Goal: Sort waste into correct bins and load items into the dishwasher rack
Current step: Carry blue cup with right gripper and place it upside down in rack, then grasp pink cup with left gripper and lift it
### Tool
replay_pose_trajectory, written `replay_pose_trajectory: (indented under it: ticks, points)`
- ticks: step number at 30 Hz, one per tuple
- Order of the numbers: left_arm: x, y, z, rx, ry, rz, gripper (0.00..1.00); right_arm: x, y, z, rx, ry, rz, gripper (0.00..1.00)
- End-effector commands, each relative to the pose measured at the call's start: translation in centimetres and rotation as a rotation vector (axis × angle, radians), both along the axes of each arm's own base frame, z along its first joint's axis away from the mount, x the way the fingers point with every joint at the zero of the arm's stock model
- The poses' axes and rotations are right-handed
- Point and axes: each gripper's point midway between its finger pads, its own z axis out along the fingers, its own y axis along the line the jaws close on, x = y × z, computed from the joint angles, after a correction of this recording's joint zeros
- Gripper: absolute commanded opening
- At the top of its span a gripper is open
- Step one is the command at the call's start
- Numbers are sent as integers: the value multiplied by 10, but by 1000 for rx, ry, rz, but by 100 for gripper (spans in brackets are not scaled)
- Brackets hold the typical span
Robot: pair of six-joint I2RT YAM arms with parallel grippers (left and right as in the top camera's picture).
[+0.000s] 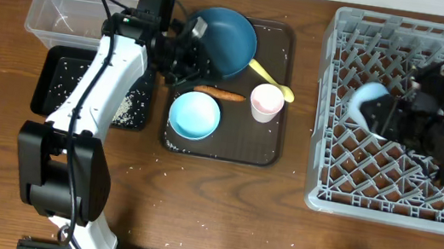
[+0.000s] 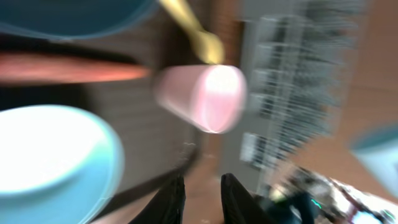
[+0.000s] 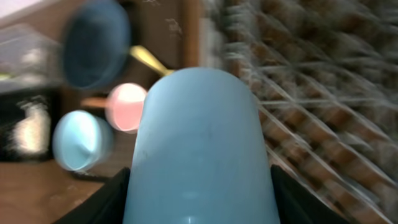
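The right gripper (image 3: 199, 205) grips the blue cup (image 3: 199, 143), jaws closed on its two sides, and holds it over the left part of the rack (image 1: 318, 154), a position suited to lowering the cup onto the lattice floor. Blur hides whether the cup's mouth faces up or down. The left gripper (image 2: 202, 196) is empty, with its jaws parted only narrowly. It hovers well above the brown tray (image 1: 262, 143), beside the left rim of the plate (image 1: 229, 39). From there the carrot stick (image 1: 219, 93), the bowl (image 1: 195, 115) and the pink cup (image 1: 265, 103) all lie close by, so the next pick is probably one of these. Which one cannot be told. The spoon (image 1: 275, 82) lies with one end at the plate's rim. Rice (image 1: 125, 110) lies in the black tray (image 1: 46, 76), and a few grains are scattered on the surface (image 1: 219, 210). The tub (image 1: 34, 14) stands just behind the black tray, placed to receive the other waste.
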Motion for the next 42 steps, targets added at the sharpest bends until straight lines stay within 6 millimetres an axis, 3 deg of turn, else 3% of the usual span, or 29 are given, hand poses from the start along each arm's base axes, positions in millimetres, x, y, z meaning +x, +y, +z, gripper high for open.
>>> replay_pose_trajectory:
  ticks: [1, 5, 10, 18, 30, 33, 37, 42]
  points:
    - [7, 41, -19, 264, -19, 92, 24, -9, -37, 9, -189, 29, -118, 34]
    - [1, 53, -26, 336, 9, 107, 24, -26, -40, -8, -208, 146, -120, 34]
    - [-1, 54, -27, 342, 22, 106, 24, -34, -39, -40, -203, 314, -101, 36]
    - [-5, 55, -28, 345, 36, 104, 24, -34, -40, -85, -199, 515, -80, 37]
    - [-5, 55, -28, 345, 36, 104, 24, -27, -45, -135, -217, 685, -65, 41]
    - [-5, 55, -28, 345, 36, 104, 24, -28, -45, -143, -216, 716, -61, 47]
    - [-5, 55, -28, 345, 36, 104, 24, -27, -45, -148, -215, 729, -60, 72]
    - [-5, 54, -28, 345, 35, 101, 29, -20, -44, -141, -206, 693, -62, 80]
